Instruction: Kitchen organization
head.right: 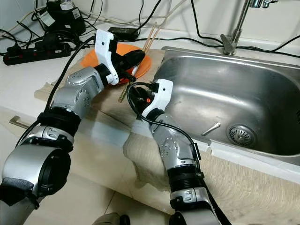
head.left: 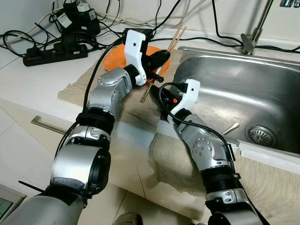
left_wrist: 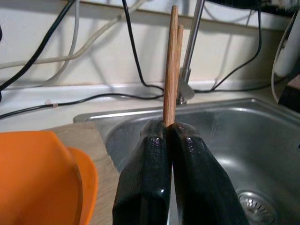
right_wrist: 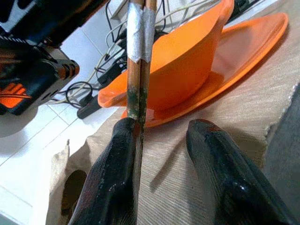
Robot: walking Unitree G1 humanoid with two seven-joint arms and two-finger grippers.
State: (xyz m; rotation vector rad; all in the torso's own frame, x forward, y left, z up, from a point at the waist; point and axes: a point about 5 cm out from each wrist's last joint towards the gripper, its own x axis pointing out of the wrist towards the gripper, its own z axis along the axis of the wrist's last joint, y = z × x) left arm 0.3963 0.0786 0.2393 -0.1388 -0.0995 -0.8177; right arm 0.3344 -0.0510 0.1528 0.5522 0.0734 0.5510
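A pair of wooden chopsticks (head.left: 177, 37) slants up over the counter, a silver tape band (right_wrist: 139, 33) round its lower part. My left gripper (head.left: 157, 58) is shut on the pair at mid-length, above the orange plate (head.left: 115, 58) and its orange bowl (right_wrist: 187, 51). In the left wrist view the sticks (left_wrist: 171, 70) rise from between the closed fingers. My right gripper (right_wrist: 164, 126) is open just below, at the sink's left rim. The chopsticks' lower end lies along one of its fingers (right_wrist: 117, 159), and the other finger stands apart.
A steel sink (head.left: 234, 89) with a faucet (head.left: 255, 33), a drain (head.left: 260, 135) and a small metal utensil (head.left: 230, 128) lies to the right. A beige cloth (head.left: 79, 84) covers the counter. A power strip (head.left: 54, 51) and cables run along the back wall.
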